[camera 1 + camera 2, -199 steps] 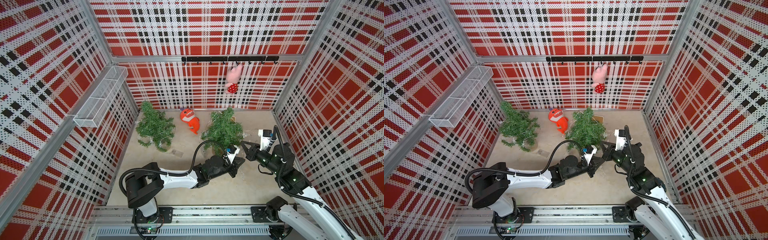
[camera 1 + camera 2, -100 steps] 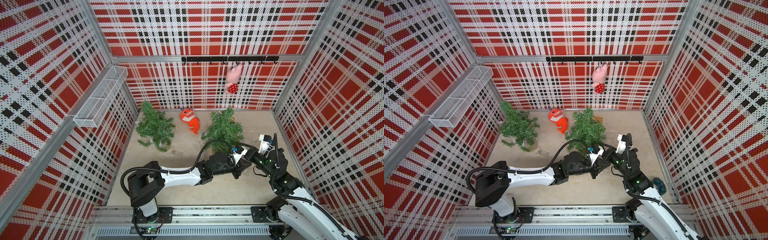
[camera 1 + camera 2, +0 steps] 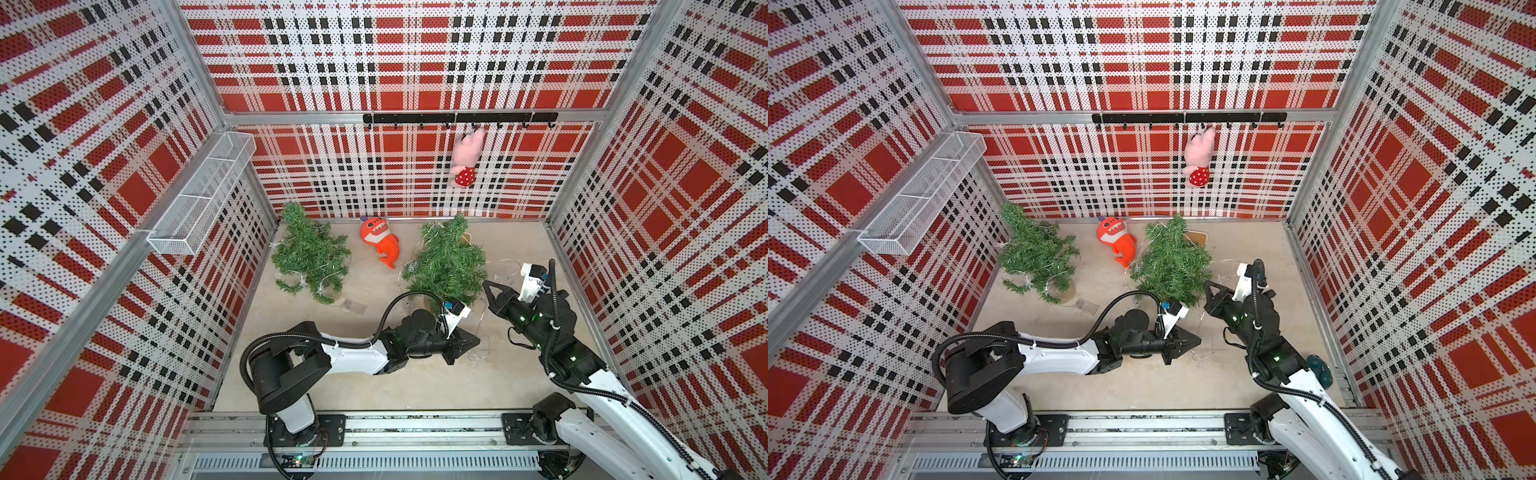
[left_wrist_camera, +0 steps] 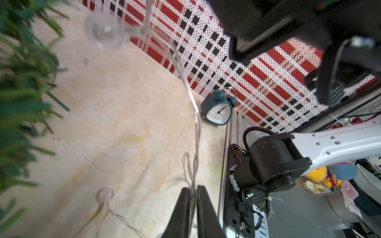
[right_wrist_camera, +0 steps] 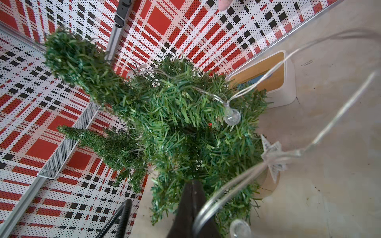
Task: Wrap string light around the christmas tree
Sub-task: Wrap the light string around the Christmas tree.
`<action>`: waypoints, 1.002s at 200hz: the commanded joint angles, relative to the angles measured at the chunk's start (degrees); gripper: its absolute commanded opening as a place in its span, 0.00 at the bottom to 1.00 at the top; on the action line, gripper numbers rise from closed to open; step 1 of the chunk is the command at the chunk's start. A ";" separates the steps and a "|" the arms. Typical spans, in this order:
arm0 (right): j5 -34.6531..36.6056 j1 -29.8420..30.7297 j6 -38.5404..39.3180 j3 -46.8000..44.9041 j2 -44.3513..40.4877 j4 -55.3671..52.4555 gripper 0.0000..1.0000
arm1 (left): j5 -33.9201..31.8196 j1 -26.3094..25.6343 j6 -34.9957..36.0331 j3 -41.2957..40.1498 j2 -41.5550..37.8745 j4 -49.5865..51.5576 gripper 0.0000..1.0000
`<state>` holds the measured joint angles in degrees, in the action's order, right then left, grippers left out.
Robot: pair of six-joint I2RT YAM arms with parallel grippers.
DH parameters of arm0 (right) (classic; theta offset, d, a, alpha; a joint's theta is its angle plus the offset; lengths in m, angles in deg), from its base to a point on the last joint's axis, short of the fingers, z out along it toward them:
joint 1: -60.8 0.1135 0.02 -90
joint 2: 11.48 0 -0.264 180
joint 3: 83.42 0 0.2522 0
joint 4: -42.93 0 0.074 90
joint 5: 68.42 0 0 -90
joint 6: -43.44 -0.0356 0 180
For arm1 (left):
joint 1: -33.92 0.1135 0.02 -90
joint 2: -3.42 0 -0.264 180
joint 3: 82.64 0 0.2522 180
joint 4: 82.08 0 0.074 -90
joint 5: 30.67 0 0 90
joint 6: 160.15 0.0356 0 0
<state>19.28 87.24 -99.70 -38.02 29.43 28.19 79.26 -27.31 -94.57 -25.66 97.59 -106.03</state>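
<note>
The christmas tree stands right of centre, and in the right wrist view the tree fills the middle. The string light is a thin clear wire with bulbs; one bulb and a star hang on the branches. My left gripper sits low in front of the tree. Its jaws are slightly open around the wire, which climbs to a bulb. My right gripper is at the tree's lower right edge, shut, with the wire running from it.
A second tree with lights stands at the back left. An orange shark plush lies between the trees, and a pink pig plush hangs on the back rail. A teal alarm clock stands by the right wall, a white box behind the tree.
The right gripper came down a little beside the tree. The left gripper slid a little nearer the front, still on the wire.
</note>
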 commanded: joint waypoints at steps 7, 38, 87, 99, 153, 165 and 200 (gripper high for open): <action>-1.01 -0.18 0.81 0.71 0.96 0.51 0.00 | -1.57 0.06 -1.16 0.06 -2.38 -2.85 0.15; -0.14 -0.16 1.56 -0.65 1.89 0.62 0.00 | -0.76 -1.03 -1.65 2.70 -3.81 -2.97 0.11; -7.43 -0.57 9.82 1.43 3.52 -1.53 0.00 | 1.32 3.11 -5.47 -2.84 -17.00 3.77 0.11; -10.82 -0.46 9.18 0.95 3.32 -0.21 0.00 | -2.53 3.47 -3.21 -5.99 -20.71 5.90 0.25; -16.74 -0.41 2.41 1.44 1.68 4.24 0.00 | -25.30 -4.14 9.76 -10.38 -12.40 -7.85 0.78; -16.65 -0.42 2.54 2.18 1.71 3.61 0.00 | -26.02 -4.50 8.51 -8.24 -6.80 -11.37 0.78; -17.29 -0.28 0.70 1.66 1.12 5.86 0.00 | -23.98 -6.70 7.95 -2.85 3.51 -19.73 0.78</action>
<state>3.26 86.89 -96.84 -37.32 31.70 30.75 56.13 -32.51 -88.17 -33.09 97.33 -115.08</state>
